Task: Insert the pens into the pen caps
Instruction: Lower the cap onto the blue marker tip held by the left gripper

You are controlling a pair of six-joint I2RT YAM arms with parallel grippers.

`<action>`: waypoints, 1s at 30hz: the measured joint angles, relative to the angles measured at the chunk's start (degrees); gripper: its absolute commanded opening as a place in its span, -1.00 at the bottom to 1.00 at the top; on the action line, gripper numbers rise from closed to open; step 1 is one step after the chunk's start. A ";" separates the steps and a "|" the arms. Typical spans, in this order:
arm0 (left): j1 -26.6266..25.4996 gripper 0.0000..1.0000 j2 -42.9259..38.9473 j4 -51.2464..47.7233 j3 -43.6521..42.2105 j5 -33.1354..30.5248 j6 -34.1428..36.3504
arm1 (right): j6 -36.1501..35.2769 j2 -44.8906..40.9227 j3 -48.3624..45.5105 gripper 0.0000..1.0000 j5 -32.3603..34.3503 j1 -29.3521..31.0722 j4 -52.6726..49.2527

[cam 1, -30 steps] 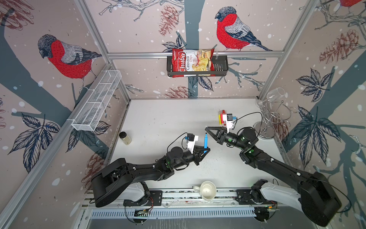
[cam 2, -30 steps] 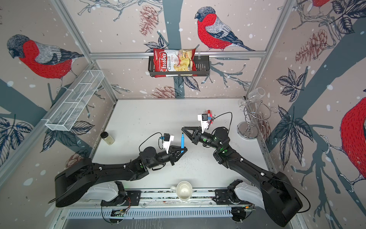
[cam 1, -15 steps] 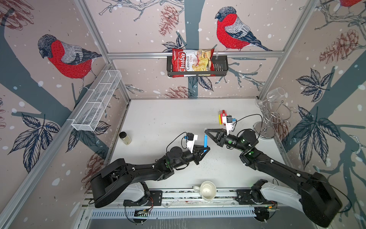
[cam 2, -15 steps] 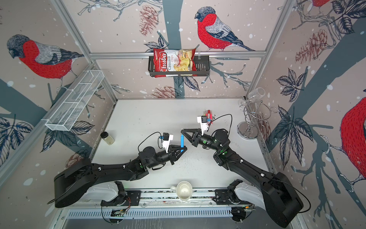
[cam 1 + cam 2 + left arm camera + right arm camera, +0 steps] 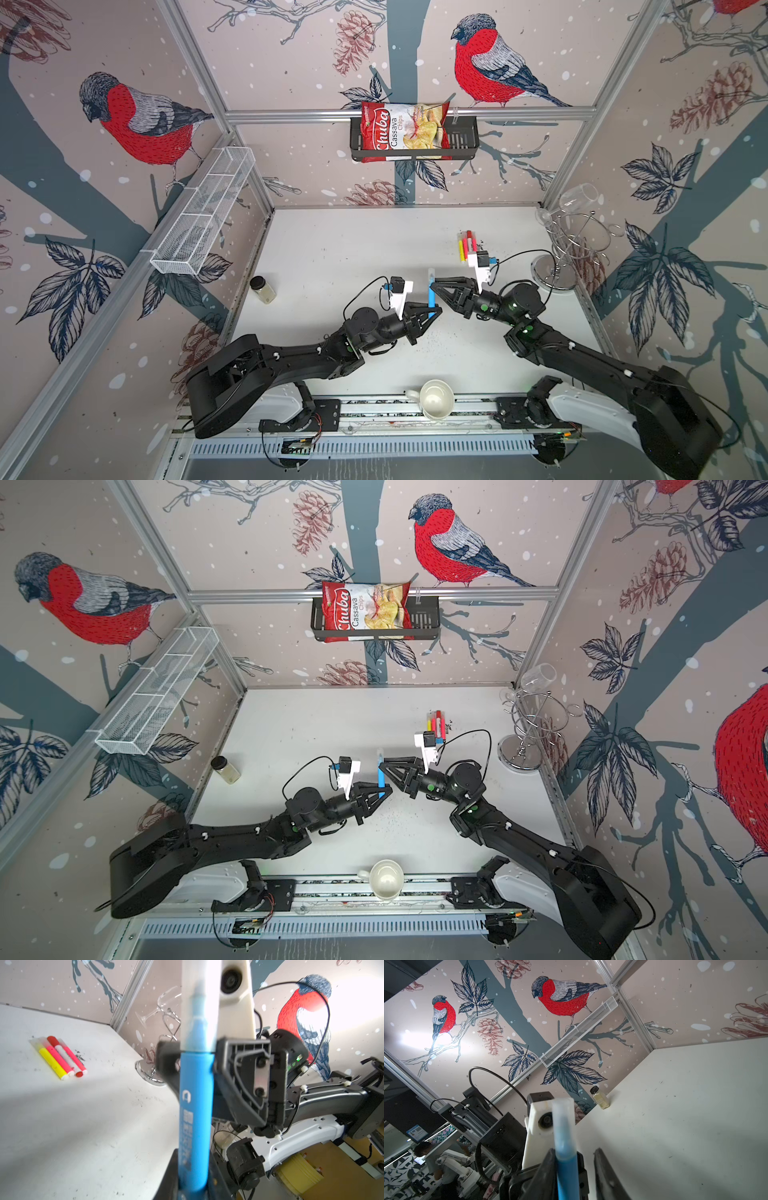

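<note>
The blue pen (image 5: pixel 431 299) is up in the air, roughly upright, over the table (image 5: pixel 332 249) and well apart from the metal glass stand (image 5: pixel 555 270). The left gripper (image 5: pixel 434 312) has it pinched by the bottom end, jaws clamped tight on the barrel.

A translucent cap (image 5: pixel 431 274) sits over the pen's top end, and in the right wrist view the blue tip shows through the cap (image 5: pixel 562 1122). The right gripper (image 5: pixel 433 285) reaches in from the stand's side, level with where cap meets barrel. Its jaws are parted. In the right wrist view one finger (image 5: pixel 546 1172) sits close beside the pen and the other stands clear, with bare table showing in the gap (so it's not squeezing anything).

The other four pens (image 5: pixel 466 245) lie side by side on the table near the stand, much closer to it than the blue one. They're yellow, pink, a white-bodied one with a red cap, and another pink. The left wrist view shows pale caps on the coloured three.

A small jar (image 5: pixel 262 289) stands clear across the table from the stand.
</note>
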 measured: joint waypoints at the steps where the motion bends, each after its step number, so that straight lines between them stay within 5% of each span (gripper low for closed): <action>1: 0.00 -0.99 0.00 0.48 0.02 0.04 0.09 | -0.52 -0.74 0.22 0.11 0.00 -0.02 -1.27; 9: 0.00 -0.99 -0.39 0.79 -0.09 -0.04 1.18 | -6.43 -7.50 6.29 0.30 1.77 -2.82 -14.36; 15: 0.00 -0.99 -0.59 0.74 -0.52 0.00 1.46 | -11.28 -4.13 15.61 0.29 2.21 -3.19 -24.50; 22: -0.07 -0.99 -0.44 0.72 -0.76 0.20 1.49 | -16.02 1.22 22.34 0.05 1.33 0.02 -32.15; 30: -0.22 -0.99 -0.44 0.68 -0.79 0.33 1.46 | -18.18 4.11 23.58 -0.49 -0.22 2.12 -35.54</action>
